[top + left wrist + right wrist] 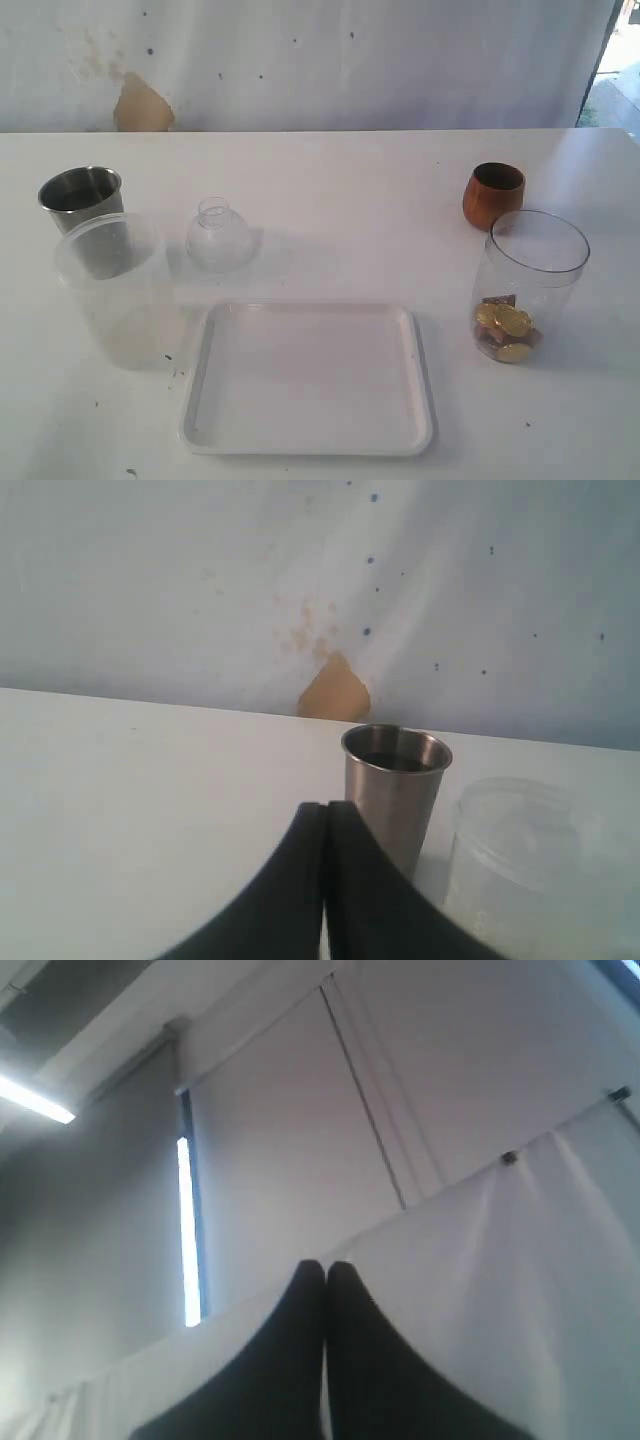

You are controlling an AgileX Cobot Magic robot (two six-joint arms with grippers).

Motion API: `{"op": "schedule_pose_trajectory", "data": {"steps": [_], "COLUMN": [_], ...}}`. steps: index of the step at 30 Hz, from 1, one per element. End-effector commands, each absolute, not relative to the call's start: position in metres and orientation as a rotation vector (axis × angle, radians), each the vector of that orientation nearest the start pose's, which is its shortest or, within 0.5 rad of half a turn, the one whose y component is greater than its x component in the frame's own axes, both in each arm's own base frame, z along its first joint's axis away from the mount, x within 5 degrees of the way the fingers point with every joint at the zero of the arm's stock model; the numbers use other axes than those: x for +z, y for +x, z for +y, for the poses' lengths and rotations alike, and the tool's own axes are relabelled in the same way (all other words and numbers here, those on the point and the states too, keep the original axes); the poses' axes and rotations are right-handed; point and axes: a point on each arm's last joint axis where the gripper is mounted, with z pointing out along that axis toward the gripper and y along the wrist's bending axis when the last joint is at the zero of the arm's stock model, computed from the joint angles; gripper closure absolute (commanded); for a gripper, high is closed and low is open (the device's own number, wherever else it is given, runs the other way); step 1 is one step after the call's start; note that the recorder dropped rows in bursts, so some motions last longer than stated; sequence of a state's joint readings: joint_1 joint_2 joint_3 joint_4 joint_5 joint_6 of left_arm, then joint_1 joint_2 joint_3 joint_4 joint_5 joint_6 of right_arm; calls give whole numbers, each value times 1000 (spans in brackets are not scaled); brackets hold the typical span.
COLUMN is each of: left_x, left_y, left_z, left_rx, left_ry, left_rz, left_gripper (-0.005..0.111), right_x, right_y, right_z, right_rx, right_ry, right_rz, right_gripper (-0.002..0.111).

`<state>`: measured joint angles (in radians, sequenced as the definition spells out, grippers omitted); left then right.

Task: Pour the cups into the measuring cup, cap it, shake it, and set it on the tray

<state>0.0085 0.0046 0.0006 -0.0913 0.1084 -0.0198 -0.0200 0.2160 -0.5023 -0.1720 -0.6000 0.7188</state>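
The steel tumbler [80,196] stands at the far left, with the frosted plastic cup [113,290] just in front of it. At the right, the brown wooden cup [493,195] sits behind the clear measuring cup [527,285], which holds gold coins at its bottom. The white tray [310,385] lies at front centre. Neither gripper shows in the exterior view. My left gripper [326,806] is shut and empty, well short of the steel tumbler [396,785], with the frosted cup [535,865] beside it. My right gripper [325,1266] is shut and empty, facing a wall and curtain.
A small clear dome-shaped lid [218,236] rests on the white table between the tumbler and the tray. A white sheet with a brown patch [142,105] hangs behind the table. The table's right edge is near the measuring cup.
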Motion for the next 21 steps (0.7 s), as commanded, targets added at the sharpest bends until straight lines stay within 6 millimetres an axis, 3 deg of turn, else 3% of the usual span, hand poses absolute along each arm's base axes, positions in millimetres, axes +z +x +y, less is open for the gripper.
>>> {"op": "schedule_pose_trajectory", "data": {"steps": [1, 7, 16, 21], "left_x": [204, 204, 204, 204], "left_y": [56, 56, 56, 56], "left_z": [0, 0, 0, 0], "left_rx": [-91, -91, -91, -91], "left_ry": [-94, -94, -94, -94], "left_rz": [1579, 1579, 1579, 1579], "left_gripper": [107, 107, 107, 107], "right_x": [377, 312, 224, 205], "right_y": [17, 39, 57, 59], "right_z": [3, 0, -1, -1], "right_rx": [274, 36, -68, -68], "right_ry": [85, 36, -30, -39], "right_rz": [771, 1156, 1438, 1586], "right_gripper": [108, 108, 108, 108]}}
